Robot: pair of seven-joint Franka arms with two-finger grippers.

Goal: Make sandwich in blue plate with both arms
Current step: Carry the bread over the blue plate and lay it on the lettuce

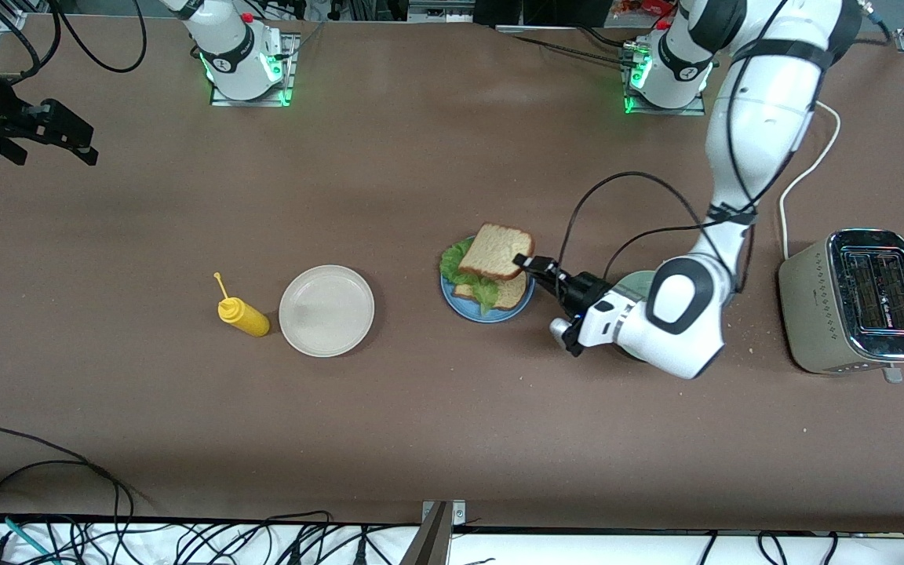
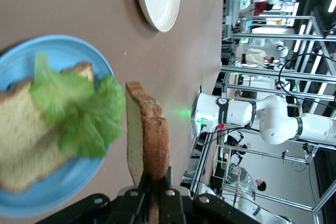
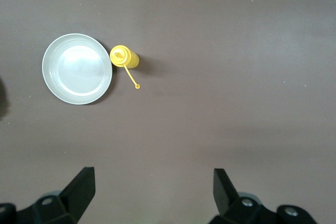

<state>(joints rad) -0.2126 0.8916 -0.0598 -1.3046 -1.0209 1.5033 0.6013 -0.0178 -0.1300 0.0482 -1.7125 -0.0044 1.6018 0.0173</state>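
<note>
The sandwich [image 1: 491,275] is seen part-built on the blue plate [image 1: 460,308], near the middle of the table: a bottom bread slice [image 1: 511,294] with a ruffled lettuce leaf [image 1: 464,267] laid over it, and a top bread slice [image 1: 503,251] held above them, not yet set down.

Working across the front view from its left edge: the right gripper [image 1: 67,137] is held high over the right arm's end of the table, its fingers [image 3: 79,190] spread wide with nothing between them; this arm waits. A yellow squeeze bottle [image 1: 242,314] stands upright just beside a beige-white plate [image 1: 326,310], which is bare. The blue plate follows, well apart from the beige-white one.

The left gripper [image 1: 526,263] is over the blue plate's rim, clamped tight on one edge of the top bread slice. In the left wrist view that slice [image 2: 147,140] stands edge-on, apart from the lettuce [image 2: 79,114].

A pale green plate [image 1: 632,282] is mostly hidden under the left arm, so its contents cannot be made out. A toaster [image 1: 856,302] stands at the left arm's end of the table.
</note>
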